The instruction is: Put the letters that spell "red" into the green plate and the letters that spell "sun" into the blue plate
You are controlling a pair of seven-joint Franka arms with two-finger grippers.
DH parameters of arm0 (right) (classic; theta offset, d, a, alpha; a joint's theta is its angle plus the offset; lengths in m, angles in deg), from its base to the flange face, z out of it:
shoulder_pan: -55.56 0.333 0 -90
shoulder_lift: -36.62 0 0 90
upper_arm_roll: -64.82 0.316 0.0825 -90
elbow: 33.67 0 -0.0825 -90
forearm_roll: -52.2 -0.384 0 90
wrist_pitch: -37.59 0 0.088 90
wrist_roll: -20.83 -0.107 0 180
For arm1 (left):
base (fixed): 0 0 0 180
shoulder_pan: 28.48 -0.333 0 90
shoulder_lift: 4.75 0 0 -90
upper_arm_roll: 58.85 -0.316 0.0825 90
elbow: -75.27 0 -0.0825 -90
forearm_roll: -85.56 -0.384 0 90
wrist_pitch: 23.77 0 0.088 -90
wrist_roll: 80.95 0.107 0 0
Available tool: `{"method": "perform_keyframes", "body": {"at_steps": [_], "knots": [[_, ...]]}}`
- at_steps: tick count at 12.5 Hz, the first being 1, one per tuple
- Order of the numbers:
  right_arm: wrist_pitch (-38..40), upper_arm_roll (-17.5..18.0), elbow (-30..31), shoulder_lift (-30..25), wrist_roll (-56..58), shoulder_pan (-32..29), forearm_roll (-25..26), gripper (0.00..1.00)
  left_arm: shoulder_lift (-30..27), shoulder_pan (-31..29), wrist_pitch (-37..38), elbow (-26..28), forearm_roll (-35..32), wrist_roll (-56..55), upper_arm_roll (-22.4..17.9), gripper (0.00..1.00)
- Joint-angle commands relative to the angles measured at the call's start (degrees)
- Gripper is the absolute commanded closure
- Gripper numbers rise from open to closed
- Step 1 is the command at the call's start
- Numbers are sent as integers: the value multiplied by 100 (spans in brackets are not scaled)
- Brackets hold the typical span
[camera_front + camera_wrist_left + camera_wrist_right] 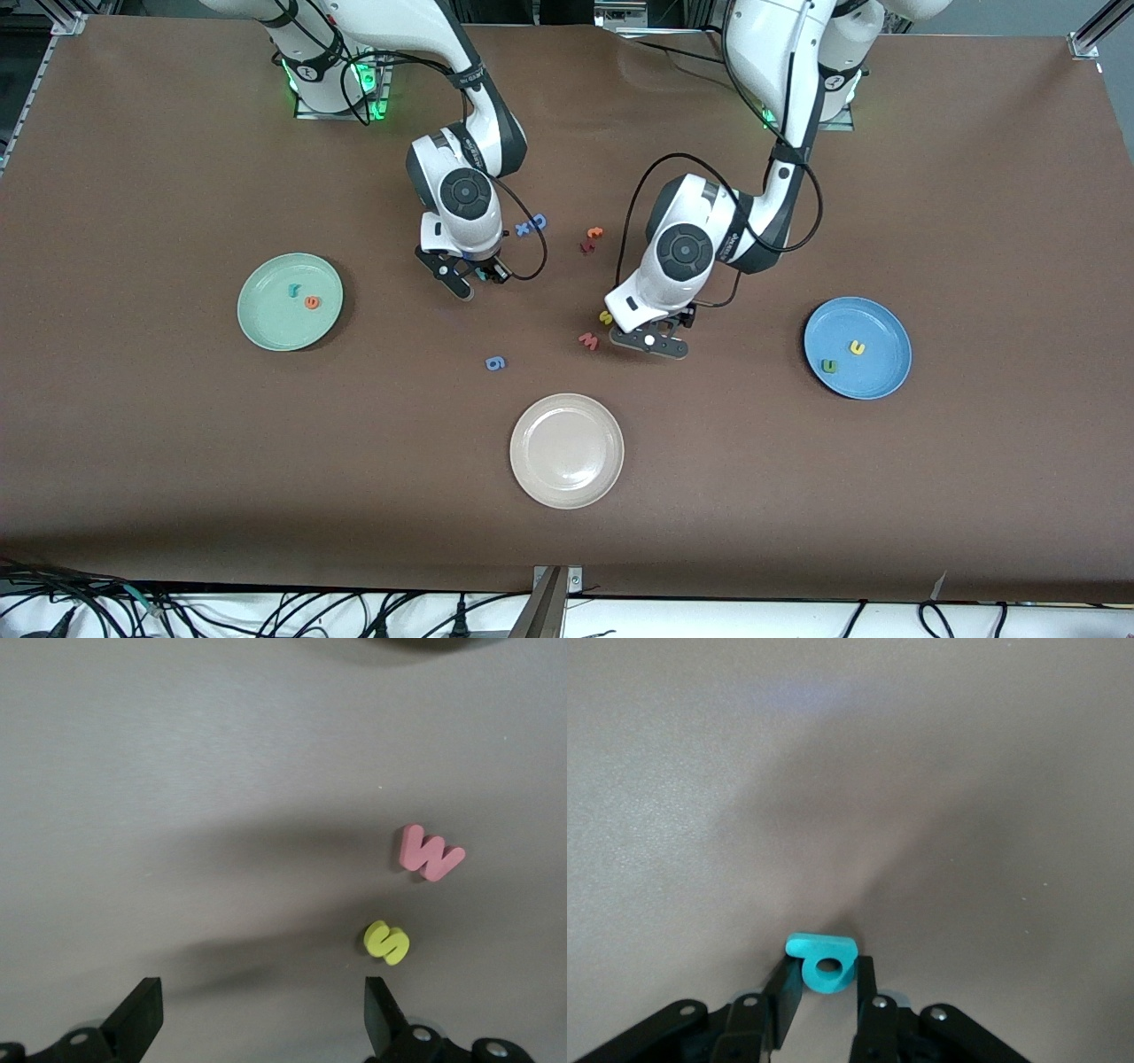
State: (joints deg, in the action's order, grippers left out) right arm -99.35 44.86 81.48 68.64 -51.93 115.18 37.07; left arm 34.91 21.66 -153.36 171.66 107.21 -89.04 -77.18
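Teal "d" (822, 962) — between right hand's closing fingers

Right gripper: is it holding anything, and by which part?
The right gripper holds nothing yet; its fingers are closing on the teal "d", one on each side of its round bowl. The left gripper is open and holds nothing.

- A brown cloth (177, 461) covers the bench.
- Black cables (292, 611) trail along the white floor strip below the bench's near edge.
- Silver frame corners (1085, 40) mark the top.
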Motion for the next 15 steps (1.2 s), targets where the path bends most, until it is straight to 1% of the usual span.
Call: {"method": "perform_keyframes", "body": {"at_steps": [1, 2, 3, 6, 7, 8, 10, 13, 14, 15], "knots": [[-79, 36, 68, 85, -71, 50, -95, 75, 339, 127, -294, -182, 59, 44, 49, 0], [-79, 27, 68, 85, -62, 41, -95, 81, 410, 188, -381, -191, 50, 52, 49, 0], [-36, 27, 60, 76, 25, 41, -69, 83, 445, 232, -504, -182, 50, 61, 57, 0], [0, -25, 7, -3, 253, 41, -68, 83, 481, 276, -558, -191, 59, 70, 58, 0], [96, -78, -2, -81, 315, 41, -42, 83, 481, 294, -558, -191, 67, 70, 66, 0], [271, -209, -19, -169, 534, 41, -16, 83, 481, 294, -558, -200, 67, 70, 66, 0], [814, -595, -81, -345, 1340, 41, -7, 83, 507, 294, -584, -209, 59, 70, 198, 1], [1545, -1254, -134, -653, 2588, 41, 2, 83, 560, 294, -734, -200, -37, 79, 207, 1], [1817, -1535, -134, -784, 3097, 41, 2, 83, 569, 294, -734, -200, -82, 79, 207, 2], [2019, -1833, -134, -846, 3607, 41, 2, 83, 578, 294, -760, -200, -178, 79, 207, 7]]}}
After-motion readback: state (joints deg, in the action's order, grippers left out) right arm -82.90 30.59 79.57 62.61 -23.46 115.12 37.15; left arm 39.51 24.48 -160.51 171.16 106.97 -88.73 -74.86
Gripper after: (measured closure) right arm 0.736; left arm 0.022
